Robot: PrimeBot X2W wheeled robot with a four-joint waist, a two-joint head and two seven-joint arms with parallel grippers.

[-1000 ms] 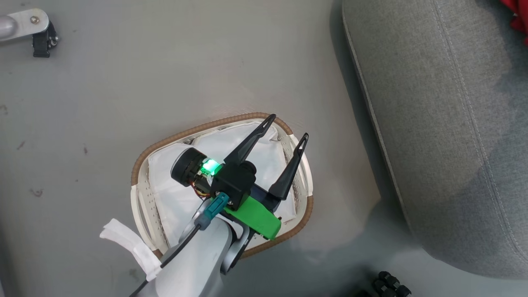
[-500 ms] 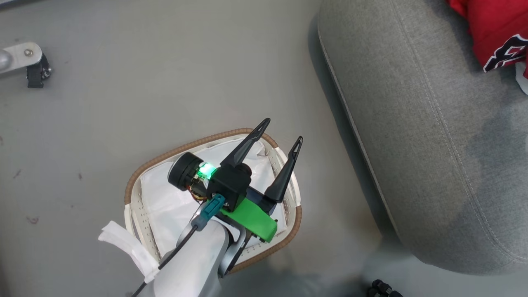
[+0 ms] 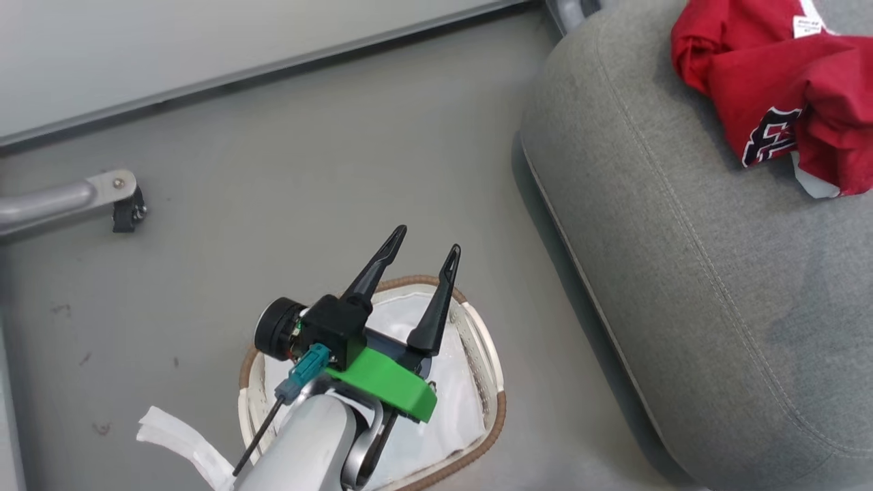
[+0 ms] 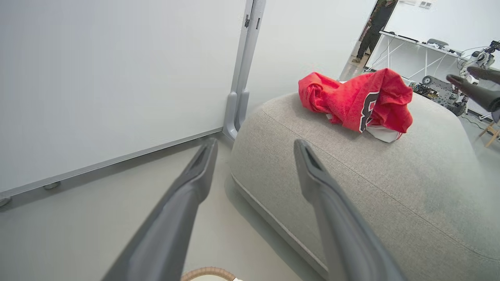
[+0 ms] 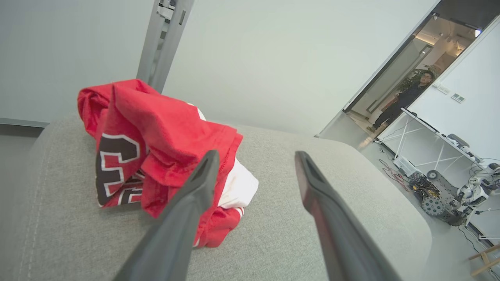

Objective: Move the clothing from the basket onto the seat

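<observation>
The clothing (image 3: 771, 88) was piled on the far right of the seat (image 3: 682, 273). Both the right gripper (image 5: 256, 154), near it, and the left gripper (image 3: 427, 239), over the basket (image 3: 487, 348), were spread open and empty. The dropping step looked finished; next, the basket should be checked.

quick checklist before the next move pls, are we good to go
1. Clothing lying on the seat: ok.
2. Right gripper open, clear of the clothing: ok.
3. Left gripper open and empty, above the basket: ok.
4. Basket emptied: cannot tell. White liner and no red shows, but the left arm hides part.
5. Person in the far doorway, away from both arms: ok.
</observation>
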